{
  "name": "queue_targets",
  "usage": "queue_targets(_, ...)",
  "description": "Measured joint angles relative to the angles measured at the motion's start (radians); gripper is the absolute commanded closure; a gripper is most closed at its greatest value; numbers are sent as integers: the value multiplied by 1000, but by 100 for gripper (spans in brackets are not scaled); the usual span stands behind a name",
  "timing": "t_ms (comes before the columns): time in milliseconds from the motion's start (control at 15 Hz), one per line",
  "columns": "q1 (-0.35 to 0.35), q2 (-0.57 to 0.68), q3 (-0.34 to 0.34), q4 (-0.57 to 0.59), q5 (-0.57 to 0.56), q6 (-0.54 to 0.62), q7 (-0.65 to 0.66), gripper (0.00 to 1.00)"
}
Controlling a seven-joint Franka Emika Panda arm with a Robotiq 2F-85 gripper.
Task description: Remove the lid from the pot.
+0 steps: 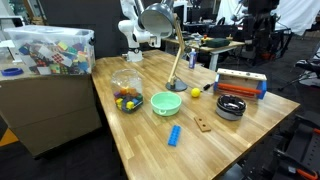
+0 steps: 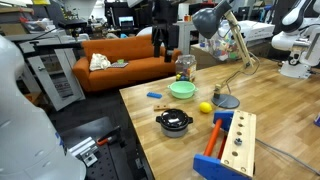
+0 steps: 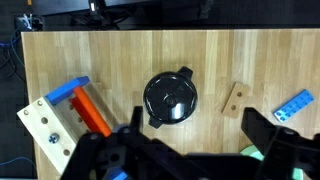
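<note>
The small metal pot stands on the wooden table with the round black lid on it. Both show in the other exterior view, pot and lid. In the wrist view the lid lies straight below, covering the pot, of which only the two side handles show. My gripper is open and empty, well above the lid, with its dark fingers on either side at the bottom of the frame. It hangs high over the table in an exterior view.
A wooden block toy with blue and orange parts sits beside the pot. A green bowl, a jar of coloured pieces, a yellow ball, a blue block, a small wooden piece and a desk lamp are nearby.
</note>
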Motion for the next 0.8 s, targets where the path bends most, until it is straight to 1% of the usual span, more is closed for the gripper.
queue_targets(667,0,8,-2,2,1,7,0,0)
queue_targets(800,0,18,-3,2,5,39,0,0)
